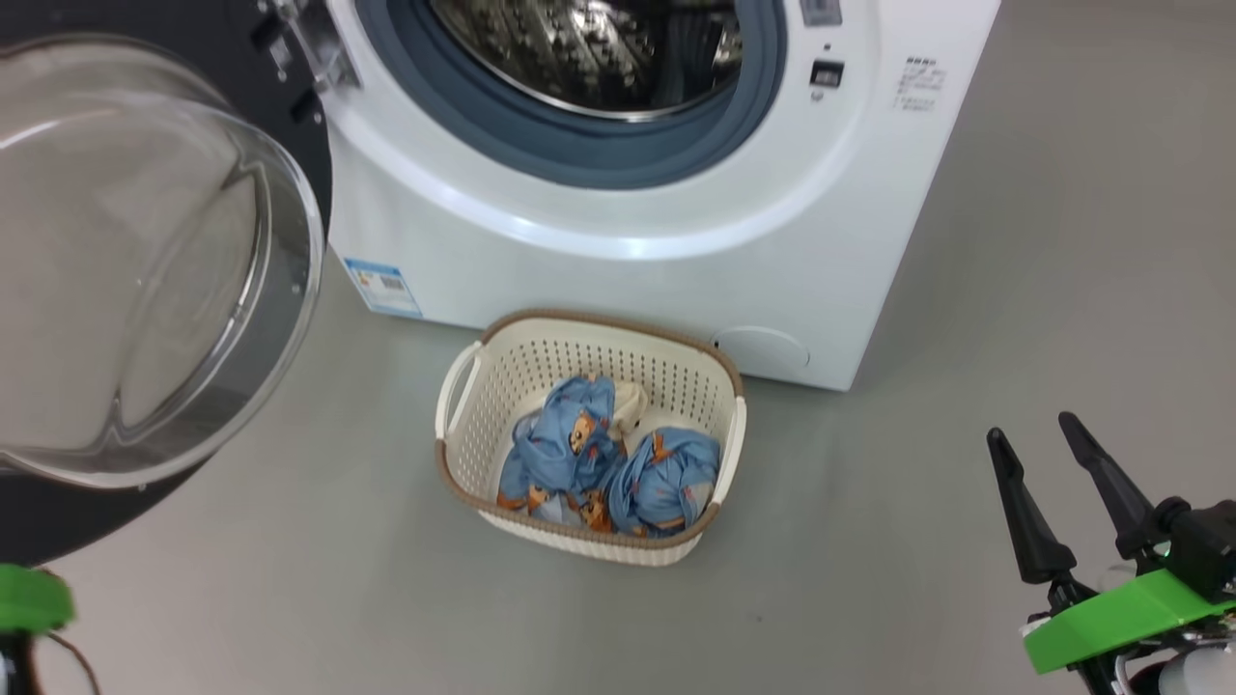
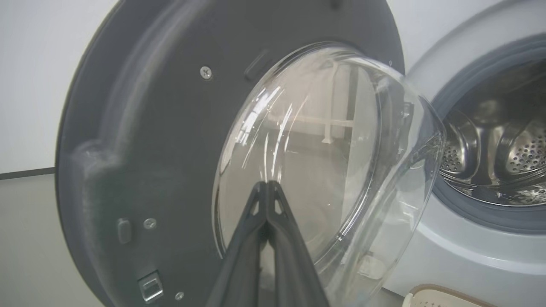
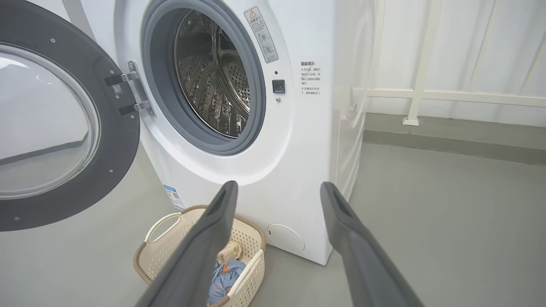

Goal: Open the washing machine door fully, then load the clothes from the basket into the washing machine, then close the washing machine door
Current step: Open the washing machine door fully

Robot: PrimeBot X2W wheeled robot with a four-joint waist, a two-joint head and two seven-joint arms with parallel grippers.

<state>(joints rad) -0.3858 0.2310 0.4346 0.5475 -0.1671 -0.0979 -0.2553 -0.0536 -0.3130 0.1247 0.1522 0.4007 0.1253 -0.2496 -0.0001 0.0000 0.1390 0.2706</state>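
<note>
Washing machine door [image 1: 145,261] stands open; left jaws shut, right jaws spread, both empty; clothes [image 1: 608,463] lie in basket [image 1: 589,320], unloaded.

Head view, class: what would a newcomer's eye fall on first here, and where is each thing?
The washing machine door stands swung open at the left, huge, glassy and close to the camera. Beside it, the washing machine shows its steel drum at the top centre. On the floor before it sits the basket, holding the blue clothes.
</note>
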